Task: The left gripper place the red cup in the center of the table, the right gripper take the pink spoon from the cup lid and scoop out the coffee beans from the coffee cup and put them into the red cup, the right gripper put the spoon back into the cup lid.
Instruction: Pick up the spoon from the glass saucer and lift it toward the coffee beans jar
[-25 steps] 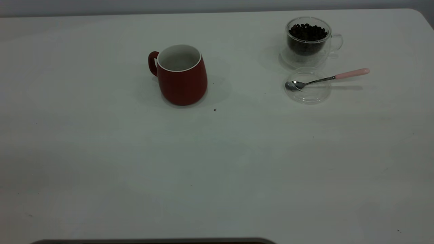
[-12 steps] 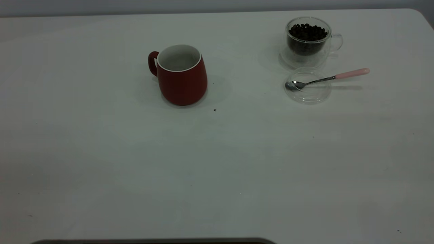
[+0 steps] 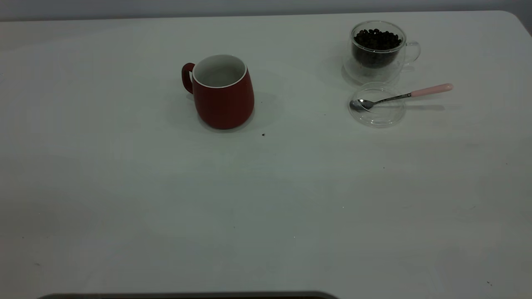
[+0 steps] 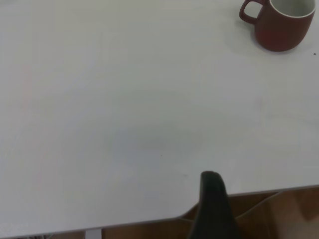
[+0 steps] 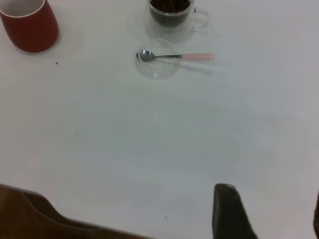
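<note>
- Exterior view: no arm is in shot. The red cup [image 3: 223,92] stands upright on the table [image 3: 266,199], towards 11 o'clock of the table's middle, handle at its 9 o'clock, interior empty. The coffee cup [image 3: 377,50] sits far out at 2 o'clock, coffee beans [image 3: 377,39] heaped to its rim. The cup lid [image 3: 377,104] lies just beside it at its 6 o'clock, serving as a rest: the pink spoon [image 3: 401,96] has its bowl inside, handle jutting towards 3 o'clock, free for grasping
- Left wrist view: the left gripper [image 4: 213,209] hangs over the table edge, well apart from the red cup; one finger shows, holding nothing, opening cannot be told
- Right wrist view: the right gripper [image 5: 271,214] is likewise withdrawn, fingers spread, empty
</note>
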### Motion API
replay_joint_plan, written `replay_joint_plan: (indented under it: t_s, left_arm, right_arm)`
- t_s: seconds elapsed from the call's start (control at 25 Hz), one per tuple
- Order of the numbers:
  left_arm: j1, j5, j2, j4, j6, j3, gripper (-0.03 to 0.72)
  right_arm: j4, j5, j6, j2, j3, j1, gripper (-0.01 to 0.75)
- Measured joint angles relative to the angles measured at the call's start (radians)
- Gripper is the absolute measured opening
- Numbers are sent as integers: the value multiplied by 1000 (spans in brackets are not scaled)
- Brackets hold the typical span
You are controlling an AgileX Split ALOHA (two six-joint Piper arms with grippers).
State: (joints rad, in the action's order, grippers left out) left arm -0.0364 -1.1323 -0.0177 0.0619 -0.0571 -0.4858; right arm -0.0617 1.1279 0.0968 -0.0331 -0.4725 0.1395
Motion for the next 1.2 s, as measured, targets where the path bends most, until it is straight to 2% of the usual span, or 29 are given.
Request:
replay_joint_plan:
  t_s: [0.36,0.44,0.56,0.64,0.72,1.04,1.2]
  left_arm:
    - [0,0,0,0,1,0,587]
    - [0,0,0,0,1,0,587]
    - [0,0,0,0,2,0,587]
    - [0,0,0,0,2,0,587]
    - [0,-1,0,1,2,0,587]
    - [0,-1,0,1,2,0,587]
    - [0,-1,0,1,2,0,587]
  right_arm:
    - [0,-3,-20,-12,1,0,437]
    - [0,-9,-59,-61,0,0,458]
    - [0,-33,-105,-200,-3,0,535]
    - [-26,-93,-107,-300,-9,0,590]
    - [-65,-182,-90,-418,-10,0,612]
    - [-299,-573,163,-942,-43,0,588]
    - [-431,-655,355,-1207,-142,0,587]
